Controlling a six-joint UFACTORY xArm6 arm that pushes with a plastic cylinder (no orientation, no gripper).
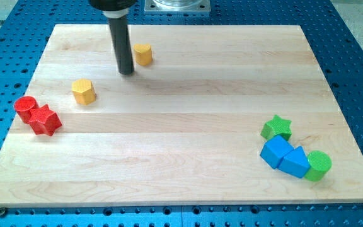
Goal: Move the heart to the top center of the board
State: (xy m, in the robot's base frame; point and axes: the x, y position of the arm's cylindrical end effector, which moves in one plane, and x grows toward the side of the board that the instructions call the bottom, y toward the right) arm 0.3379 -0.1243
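Tip (126, 71) on board (181, 157), near top, left of centre. No fingers on rig, bare rod only, so nothing clenched or grasped.

Yellow block (144, 54) just right of tip, near but contact not clear; likely the heart, shape hard to confirm. Tip on its left suits rightward push toward top centre.

Second yellow block (84, 91) lower left, apart.

Red cylinder (25, 108) and red star (45, 120) touching at left edge.

Green star (276, 127), blue cube (275, 152), blue triangle (296, 162), green cylinder (319, 165) clustered lower right, well clear of path.
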